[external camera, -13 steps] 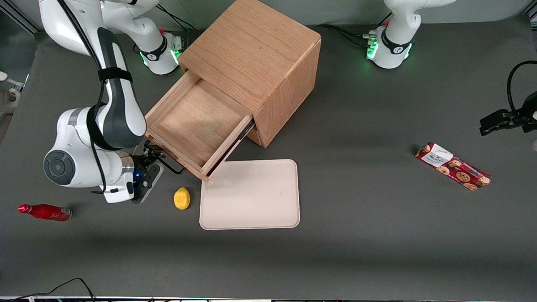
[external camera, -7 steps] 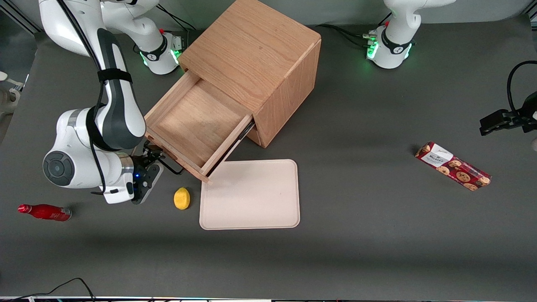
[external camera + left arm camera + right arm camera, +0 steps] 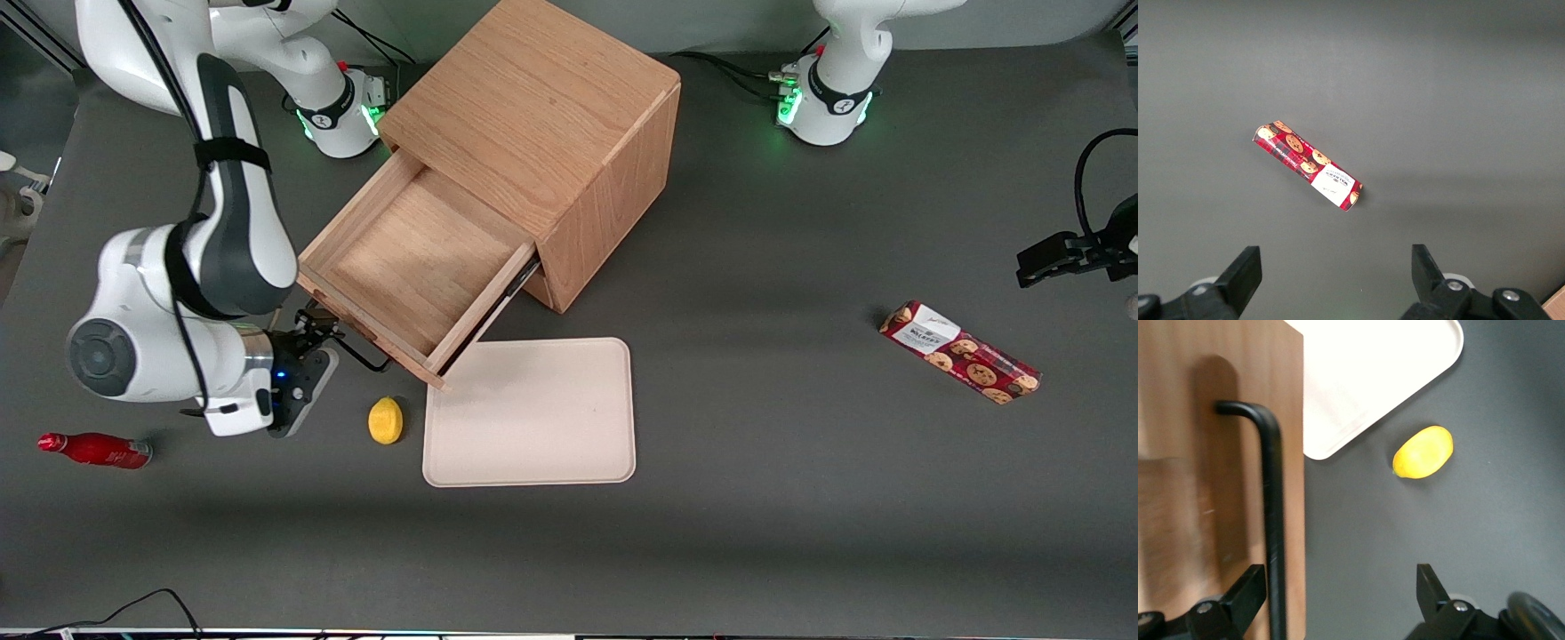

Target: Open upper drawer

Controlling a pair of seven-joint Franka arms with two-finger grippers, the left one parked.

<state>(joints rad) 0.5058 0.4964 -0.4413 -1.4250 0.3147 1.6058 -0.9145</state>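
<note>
At left centre of the front view, the oak cabinet's shallow wooden upper drawer [image 3: 418, 267] stands pulled well out, apparently nearly finished, with the black two-finger gripper [image 3: 322, 327] spread around its thin black bar handle [image 3: 1271, 513].

One oak cabinet [image 3: 551, 133] with one upper drawer [image 3: 418, 258] pulled out, one lemon [image 3: 385, 420], one cream tray [image 3: 533, 444], one red bottle [image 3: 93, 449], one cookie packet [image 3: 960, 352], one gripper [image 3: 311, 331] at the drawer's handle

upper drawer [image 3: 404, 267]: drawn just as far out of cabinet as before. gripper [image 3: 313, 331]: slightly higher, fingers spread.
</note>
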